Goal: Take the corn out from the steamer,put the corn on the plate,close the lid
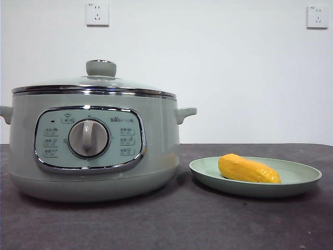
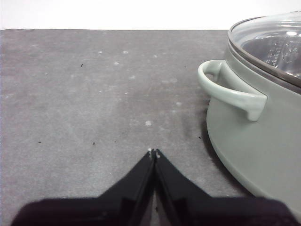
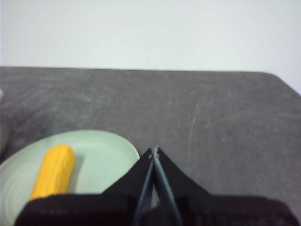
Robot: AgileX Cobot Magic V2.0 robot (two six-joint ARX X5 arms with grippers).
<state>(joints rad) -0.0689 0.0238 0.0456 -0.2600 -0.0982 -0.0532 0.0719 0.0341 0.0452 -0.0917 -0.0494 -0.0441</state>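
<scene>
Here the left hand (image 2: 154,152) hangs pinched closed and empty beside the steamer (image 1: 93,146), lid (image 1: 96,83) seated; panel lettering is too small to read. Rightward, the corn (image 1: 248,169) lies on the plate (image 1: 302,179); the right hand (image 3: 154,150) is closed, empty, above the worktop (image 1: 182,224).

The dark grey table (image 1: 208,219) carries the steamer (image 1: 93,151) and, just beside it, the plate (image 1: 302,179).

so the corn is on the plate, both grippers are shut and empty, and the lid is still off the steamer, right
Not quite: the lid is on the steamer, as the front view shows. The rest holds: the corn lies on the plate, and the left gripper and right gripper are shut and empty.
</scene>
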